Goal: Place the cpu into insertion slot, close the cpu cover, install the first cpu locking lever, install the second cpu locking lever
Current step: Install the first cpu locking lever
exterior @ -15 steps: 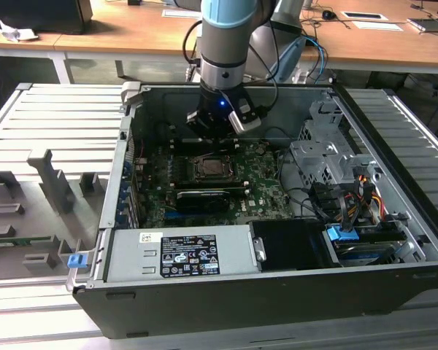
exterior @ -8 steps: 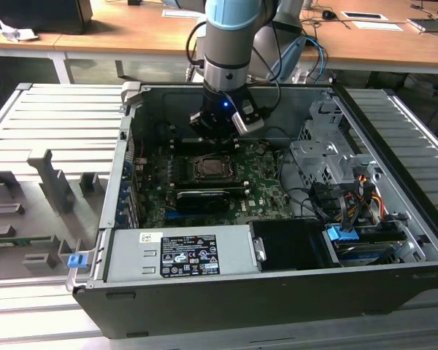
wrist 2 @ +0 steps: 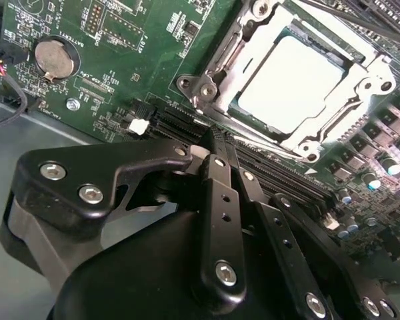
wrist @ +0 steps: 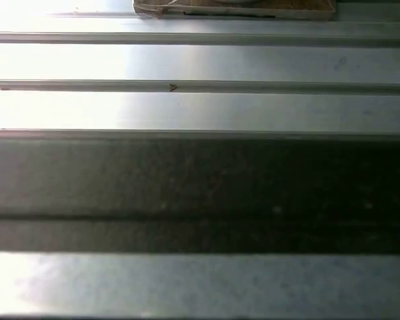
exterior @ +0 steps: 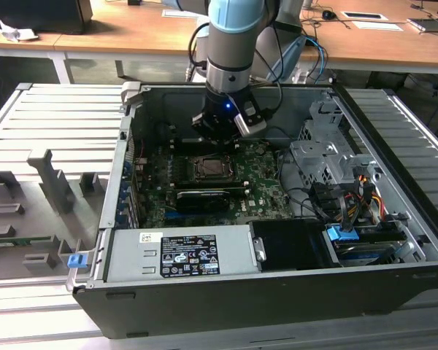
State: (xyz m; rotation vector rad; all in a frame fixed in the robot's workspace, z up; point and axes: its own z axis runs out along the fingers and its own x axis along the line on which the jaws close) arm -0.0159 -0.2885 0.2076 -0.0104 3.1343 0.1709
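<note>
- Silvery cpu cover (wrist 2: 363, 80) lies flat around the cpu (wrist 2: 290, 83), which sits in the insertion slot (exterior: 190, 168) on the green board (wrist 2: 120, 60); placing and closing look done, so I judge the locking-lever step to be in hand
- Black gripper (wrist 2: 217, 137) hangs near the slot's edge, fingers together and holding nothing; whether either lever is latched, I cannot tell
- Lever work, to my mind, calls for a closed tip pressing the thin arm down under its hook, without scraping the board
- Grey ribbed metal table (exterior: 51, 124) carries the open computer case (exterior: 204, 306); wooden desks (exterior: 131, 29) stand behind
</note>
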